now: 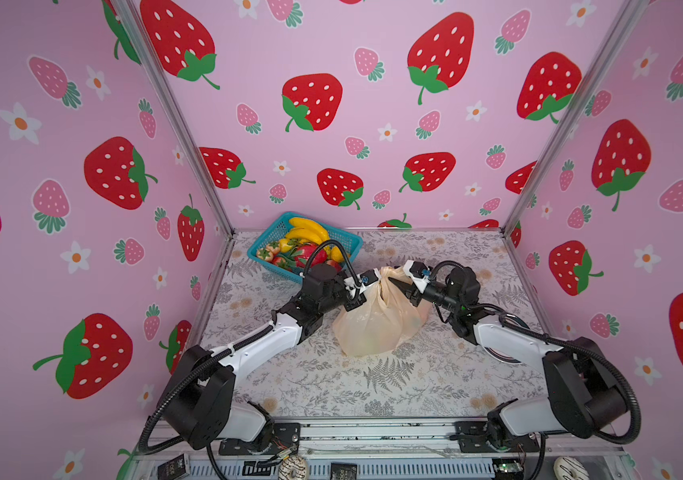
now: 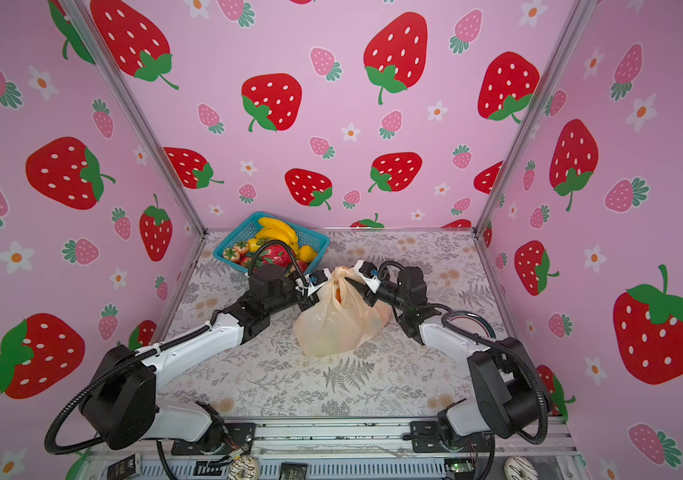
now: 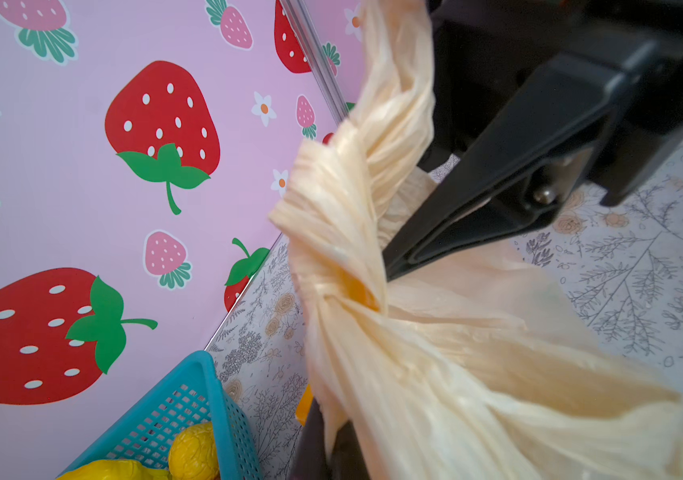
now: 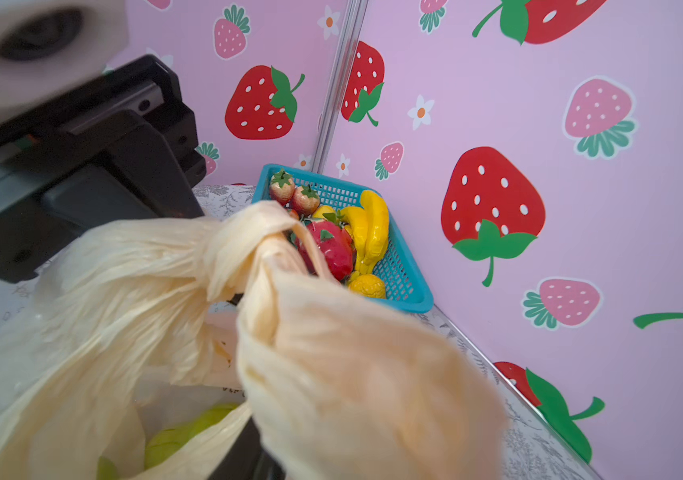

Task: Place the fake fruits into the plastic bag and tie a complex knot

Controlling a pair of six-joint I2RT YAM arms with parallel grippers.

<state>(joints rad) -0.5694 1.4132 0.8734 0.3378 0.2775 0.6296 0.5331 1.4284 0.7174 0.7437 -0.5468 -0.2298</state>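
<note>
Pink walls (image 1: 373,104) printed with red and pale strawberries and white flowers fill the upper frame in both top views. Two metal posts (image 1: 173,116) (image 1: 560,124) slant down to the back corners. We note a grey fern-and-flower table cover (image 1: 373,386) at lower centre. A teal mesh basket (image 1: 275,228) sits at its back left, near the corner post. Along the bottom edge we see a metal rail (image 1: 373,432), two iced donuts (image 1: 292,467) (image 1: 570,468) and small dark packets (image 1: 177,464).

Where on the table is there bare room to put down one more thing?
Bare: the wide strip of table between the bag and the near edge; also the far right corner. Crowded: around the knot, and from bag to basket.
</note>
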